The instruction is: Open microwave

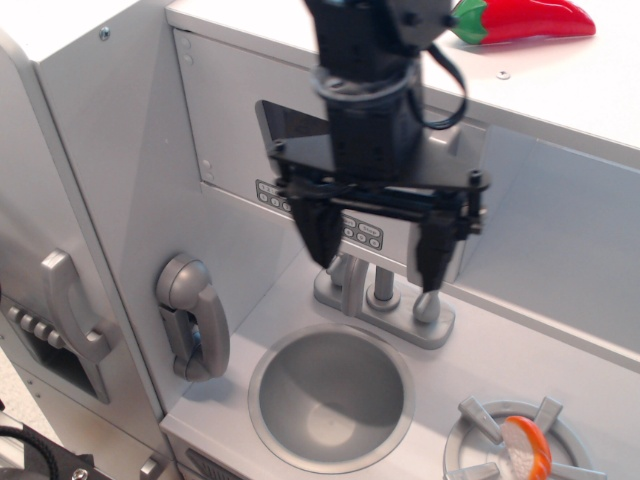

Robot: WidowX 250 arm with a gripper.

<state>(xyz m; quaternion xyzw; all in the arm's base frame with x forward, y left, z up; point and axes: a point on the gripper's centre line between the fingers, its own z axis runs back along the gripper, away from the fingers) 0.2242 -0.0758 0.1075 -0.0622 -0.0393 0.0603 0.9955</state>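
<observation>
**Gripper spread wide in front of the microwave door**

At centre frame my gripper (pixel 378 248) hangs in front of the microwave (pixel 235 125), jaws spread wide and holding nothing. The left finger (pixel 318 232) points down over the button strip (pixel 350 225); the right finger (pixel 435 252) sits at about 3 o'clock from it, low across the handle, most of which is hidden from me. Whether that finger touches the handle, I cannot tell. The microwave fills the upper middle, its door flat and closed, its window mostly covered by the black arm (pixel 370 90).

Down at 6 o'clock from the gripper I see the tap (pixel 385 300), then the round sink (pixel 332 395) below it. Over at 9 o'clock the silver phone (pixel 192 318) hangs on the side wall. Up at 1 o'clock a red pepper (pixel 525 20) lies on the white top, and at 5 o'clock a burner (pixel 520 445) carries an orange-and-white piece.
</observation>
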